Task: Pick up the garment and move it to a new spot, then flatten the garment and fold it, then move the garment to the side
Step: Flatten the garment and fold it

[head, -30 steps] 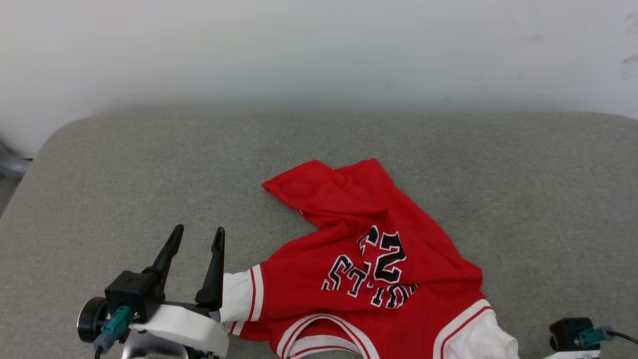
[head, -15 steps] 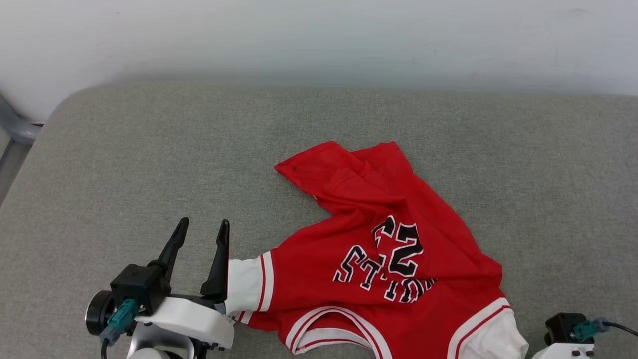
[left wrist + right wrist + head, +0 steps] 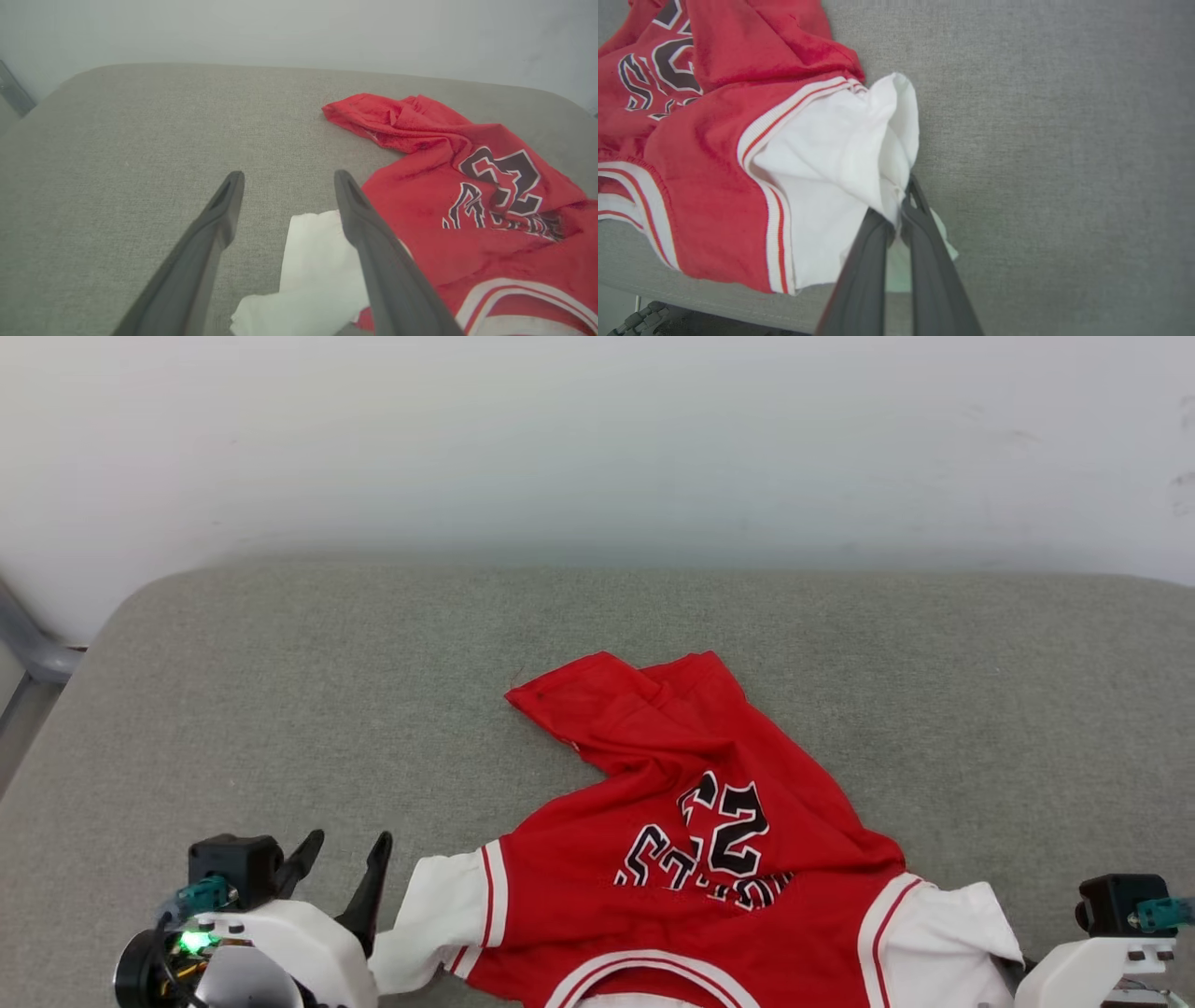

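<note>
Surface: grey woven padded cushion (image 3: pixel 280 691), pale wall behind.

Item: large red jersey shirt with white short sleeves (image 3: pixel 672 896). It lies crumpled at the cushion's near edge, right of centre, collar towards me and hem bunched towards the far edge. In the head view the striped collar is cut off by the frame's bottom edge. The black chest letters read upside down, and their lower row is partly buried in a fold, so I cannot make them out.

My right fingers (image 3: pixel 911 212): closed tight, pinching the cuff of one white sleeve near the near right corner. The fabric hides their tips.

My left fingers (image 3: pixel 219 224): spread wide, holding nothing. The other white sleeve lies between them, partly behind one finger. Contact: cannot tell.
</note>
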Tool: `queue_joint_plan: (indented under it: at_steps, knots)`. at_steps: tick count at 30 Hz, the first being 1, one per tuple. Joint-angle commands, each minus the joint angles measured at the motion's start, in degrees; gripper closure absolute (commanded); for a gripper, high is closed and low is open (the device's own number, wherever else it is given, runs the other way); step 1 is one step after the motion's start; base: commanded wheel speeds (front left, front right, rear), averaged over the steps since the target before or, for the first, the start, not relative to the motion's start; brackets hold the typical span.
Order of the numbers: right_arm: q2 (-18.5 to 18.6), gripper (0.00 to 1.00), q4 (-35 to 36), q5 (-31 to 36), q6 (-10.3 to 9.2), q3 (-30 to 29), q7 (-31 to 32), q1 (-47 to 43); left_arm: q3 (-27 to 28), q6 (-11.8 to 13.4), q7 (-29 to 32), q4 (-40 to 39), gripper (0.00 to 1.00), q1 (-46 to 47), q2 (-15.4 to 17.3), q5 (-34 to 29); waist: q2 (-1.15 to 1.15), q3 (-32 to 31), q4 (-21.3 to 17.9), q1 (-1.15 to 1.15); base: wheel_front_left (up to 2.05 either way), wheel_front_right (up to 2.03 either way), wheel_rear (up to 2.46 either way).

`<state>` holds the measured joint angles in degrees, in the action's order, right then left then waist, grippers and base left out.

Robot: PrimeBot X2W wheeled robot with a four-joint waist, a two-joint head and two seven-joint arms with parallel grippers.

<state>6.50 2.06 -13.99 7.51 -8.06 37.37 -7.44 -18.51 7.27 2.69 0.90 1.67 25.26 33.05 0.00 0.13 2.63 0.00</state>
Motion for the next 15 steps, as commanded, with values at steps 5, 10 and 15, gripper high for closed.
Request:
queue_joint_plan:
  at_steps: [5, 10, 15]
  knots:
    - [-0.10, 1.00, 1.62, 0.80, -0.04, -0.28, 0.80, 0.50, 0.07, -1.18, 14.12, 0.93, 0.00, 0.39, 4.15, 5.89, 0.00, 0.23, -1.63, 0.00, 0.00, 0.00, 0.00]
    - [-0.84, 1.00, 2.14, 0.59, -0.04, 0.47, 0.99, 1.02, -0.57, -1.85, 23.26, 1.92, 0.00, 1.10, 5.74, 10.18, 0.00, 2.27, -2.68, 0.00, 0.00, 0.00, 0.00]
    - [-1.41, 1.00, 2.33, 0.70, -0.04, 0.96, 0.39, 1.87, -1.70, -2.79, 31.27, 3.59, 0.00, 1.11, 6.51, 14.45, 0.00, 4.70, -3.86, 0.00, 0.00, 0.00, 0.00]
